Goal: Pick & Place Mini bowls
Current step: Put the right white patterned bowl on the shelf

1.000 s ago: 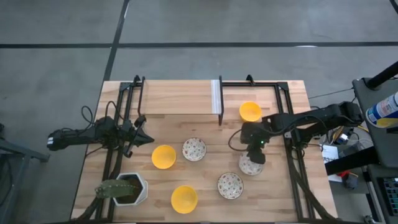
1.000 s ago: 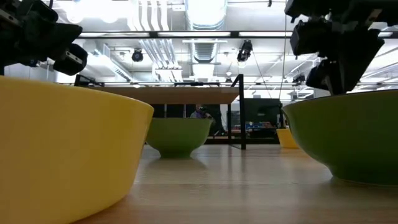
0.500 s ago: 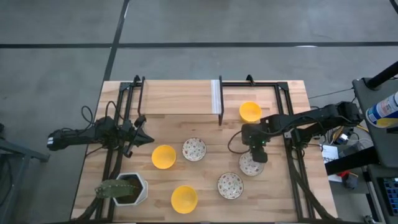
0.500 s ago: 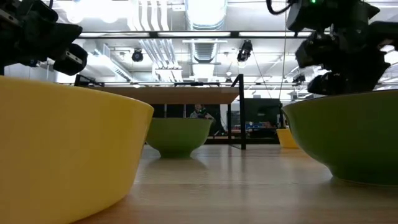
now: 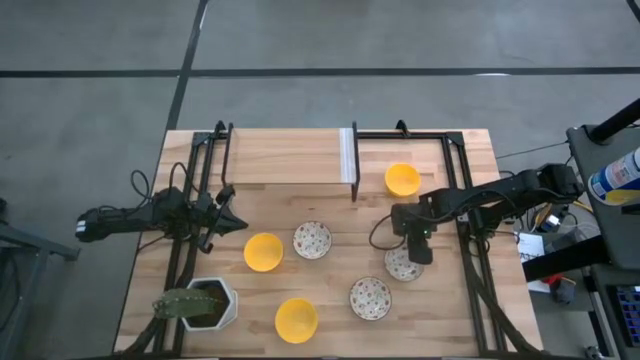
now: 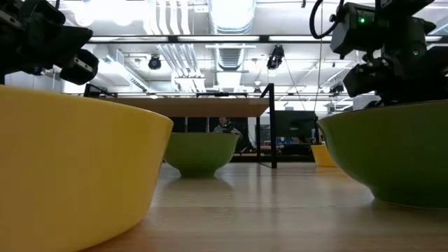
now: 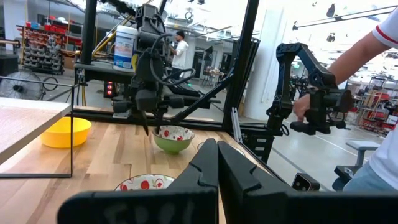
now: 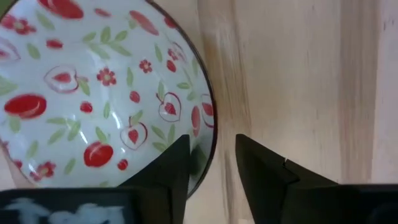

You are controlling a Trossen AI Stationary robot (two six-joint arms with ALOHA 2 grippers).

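Since a second ago, my right end effector (image 5: 416,252) has slid a little further from the cactus pot (image 5: 210,303), and it now sits lower over the rim of the speckled mini bowl (image 5: 401,265) on the far side of the bench (image 5: 300,165) from that pot. From the right wrist view its fingers (image 8: 166,168) straddle the bowl's rim, one inside over the red fruit pattern and one outside over the wood, with a narrow gap between them; I cannot tell whether they press the rim yet.

My left end effector (image 5: 228,222) waits above the bench, just beyond the cactus pot toward the back edge, its fingers pressed together with nothing between them.

Two more speckled mini bowls (image 5: 312,240) (image 5: 370,297) lie between the pot and the bowl I am at. Two yellow mini bowls (image 5: 263,252) (image 5: 296,319) sit near the pot, and a third yellow mini bowl (image 5: 402,180) sits well away from it, toward the back of the bench.
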